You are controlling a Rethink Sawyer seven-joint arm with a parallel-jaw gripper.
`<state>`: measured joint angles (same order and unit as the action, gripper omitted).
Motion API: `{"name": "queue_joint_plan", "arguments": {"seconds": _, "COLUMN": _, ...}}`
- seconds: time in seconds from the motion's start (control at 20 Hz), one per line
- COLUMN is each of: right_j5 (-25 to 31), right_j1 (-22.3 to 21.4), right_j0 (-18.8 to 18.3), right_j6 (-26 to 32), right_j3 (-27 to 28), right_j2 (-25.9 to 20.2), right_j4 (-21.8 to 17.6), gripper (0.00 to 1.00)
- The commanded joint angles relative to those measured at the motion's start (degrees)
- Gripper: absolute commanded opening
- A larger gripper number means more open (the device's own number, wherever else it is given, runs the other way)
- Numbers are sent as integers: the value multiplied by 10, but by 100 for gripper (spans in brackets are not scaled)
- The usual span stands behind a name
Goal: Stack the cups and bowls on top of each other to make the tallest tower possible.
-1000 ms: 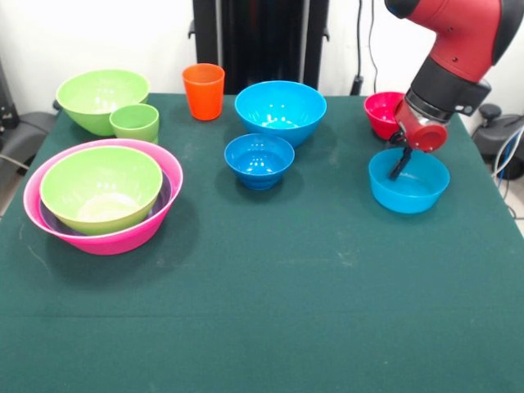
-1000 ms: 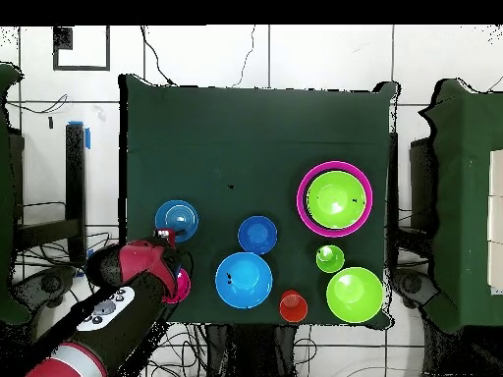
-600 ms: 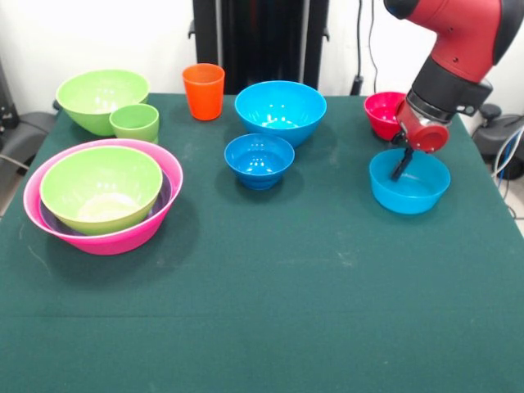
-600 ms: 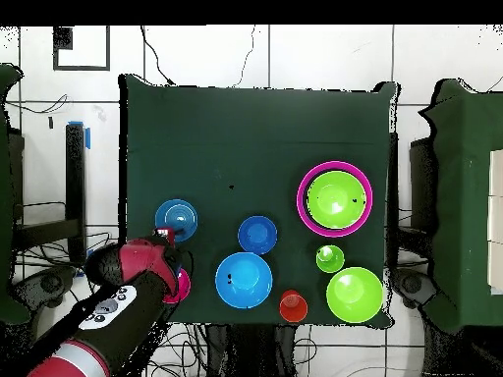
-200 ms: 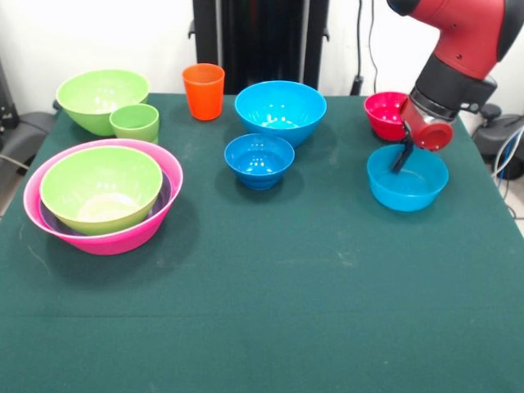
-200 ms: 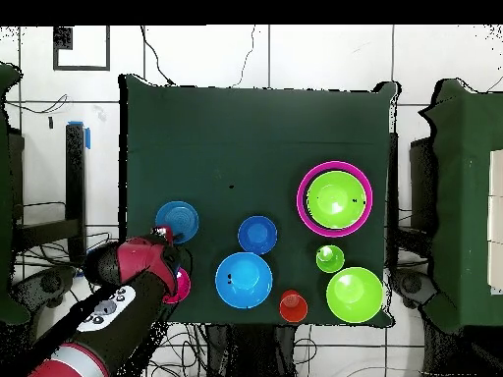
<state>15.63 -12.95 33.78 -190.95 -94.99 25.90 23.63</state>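
My gripper [image 5: 399,160] reaches down at the far rim of a shallow blue bowl [image 5: 413,187] on the right, one black finger inside it, shut on that rim. In the overhead view the same blue bowl [image 6: 182,218] lies just beyond the gripper [image 6: 162,234]. A small red bowl [image 5: 381,113] sits behind the arm. At the left, a pink bowl [image 5: 49,221] holds a purple bowl [image 5: 164,196] and a lime green bowl [image 5: 100,188]. Loose on the cloth stand another lime bowl [image 5: 98,98], a light green cup [image 5: 135,123], an orange cup [image 5: 203,92], a large blue bowl [image 5: 280,110] and a smaller blue bowl [image 5: 259,160].
The dark green tablecloth [image 5: 270,311] covers the whole table. A black stand [image 5: 260,41] rises behind the far edge, and cables and chair parts [image 5: 503,131] sit off the right side.
The gripper has shifted slightly up and back, and the shallow blue bowl has moved a little with it. The other bowls and cups stayed put.
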Motion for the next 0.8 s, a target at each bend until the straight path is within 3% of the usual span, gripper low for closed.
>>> {"name": "queue_joint_plan", "arguments": {"seconds": 0.05, "right_j5": 27, "right_j1": 27, "right_j0": 3, "right_j6": -47, "right_j3": 10, "right_j2": -73, "right_j4": 18, "gripper": 0}}
{"name": "queue_joint_plan", "arguments": {"seconds": 0.35, "right_j5": 54, "right_j1": 26, "right_j0": 34, "right_j6": -78, "right_j3": 30, "right_j2": -37, "right_j4": 35, "gripper": 0}}
{"name": "queue_joint_plan", "arguments": {"seconds": 0.6, "right_j5": 61, "right_j1": 19, "right_j0": 37, "right_j6": -59, "right_j3": 28, "right_j2": -28, "right_j4": 28, "gripper": 0}}
{"name": "queue_joint_plan", "arguments": {"seconds": 0.8, "right_j5": 56, "right_j1": -22, "right_j0": 24, "right_j6": -31, "right_j3": -10, "right_j2": -35, "right_j4": 10, "gripper": 0}}
